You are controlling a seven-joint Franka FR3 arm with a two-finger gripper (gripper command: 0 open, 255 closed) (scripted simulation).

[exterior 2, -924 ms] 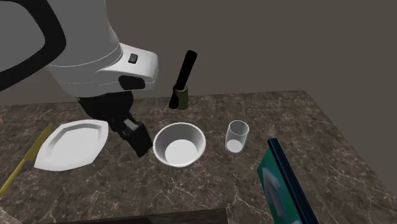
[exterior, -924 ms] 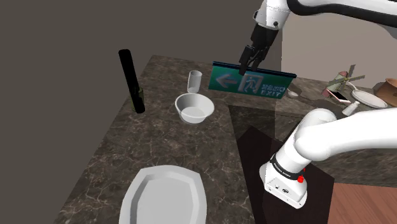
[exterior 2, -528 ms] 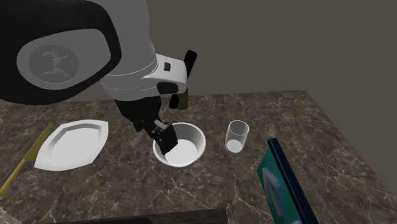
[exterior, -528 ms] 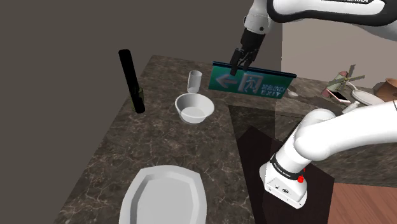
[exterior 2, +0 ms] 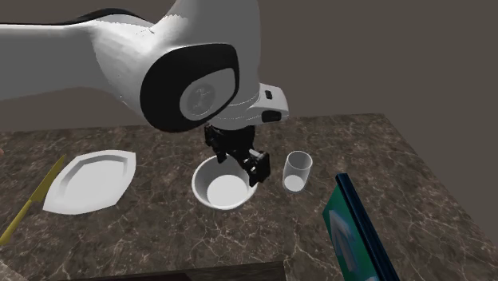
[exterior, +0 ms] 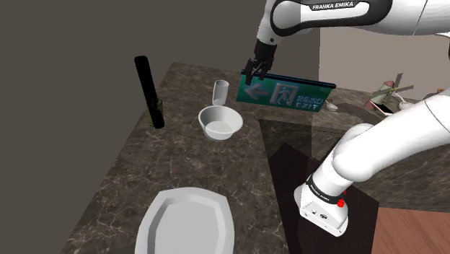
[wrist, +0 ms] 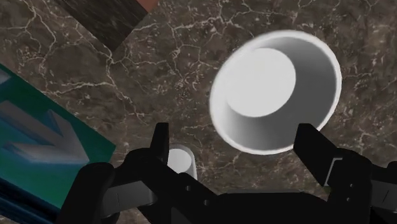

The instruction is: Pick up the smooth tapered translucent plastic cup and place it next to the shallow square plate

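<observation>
The pincer (wrist: 234,130) hung with fingers spread wide above the table (wrist: 95,89), mostly over the white bowl (wrist: 315,95), while the clear cup (wrist: 181,159) stood upright beside that bowl, showing by one finger's inner side, apparently lower down and untouched.

A home kitchen, where I work at a dark, veined stone counter (exterior: 137,173) laid with household tableware: a white bowl (exterior: 221,123), a pale plate (exterior: 186,224) with angled corners, a clear cup (exterior: 220,92), a tall dark bottle (exterior: 150,90) and a yellow knife (exterior 2: 32,199). A green exit sign (exterior: 285,92) stands on edge on the same counter. At the shoulder view's right, more dishes (exterior: 412,110) crowd another surface, and reddish wood flooring (exterior: 415,231) shows beside my stand (exterior: 285,180).
</observation>
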